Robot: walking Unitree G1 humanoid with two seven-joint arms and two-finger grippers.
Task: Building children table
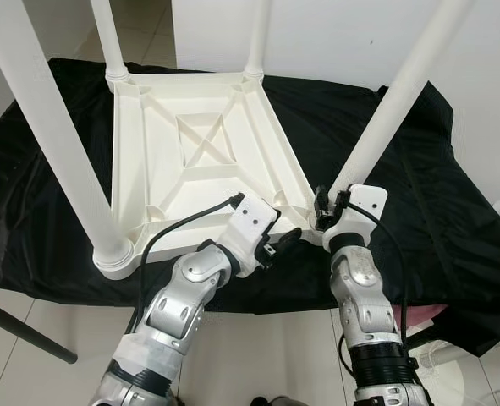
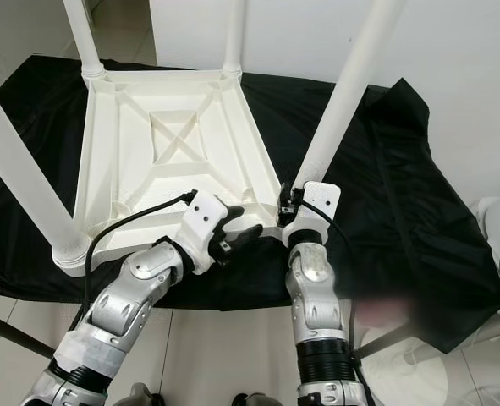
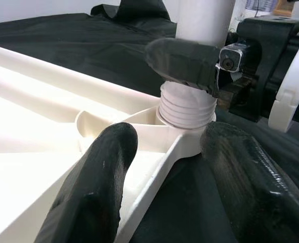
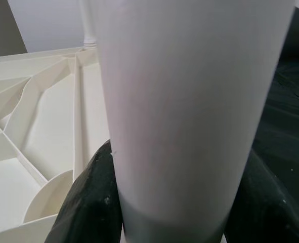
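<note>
A white plastic children's table (image 1: 207, 161) lies upside down on a black cloth, legs pointing up. Its near-right leg (image 1: 393, 101) stands in the corner socket, and ribbed threads (image 3: 187, 106) show at its base. My right gripper (image 1: 324, 211) is shut on this leg just above the socket; its fingers (image 4: 91, 202) hug the leg (image 4: 189, 101) on both sides. My left gripper (image 1: 283, 241) is open at the same corner. One of its fingers (image 3: 103, 187) is over the table's frame and the other is over the cloth, holding nothing.
The black cloth (image 1: 436, 194) covers the work surface and hangs off its front edge. Three more legs stand up: near left (image 1: 55, 144) and two at the back (image 1: 110, 42) (image 1: 258, 38). A white wall is behind. A black stand leg (image 1: 21, 330) crosses the floor lower left.
</note>
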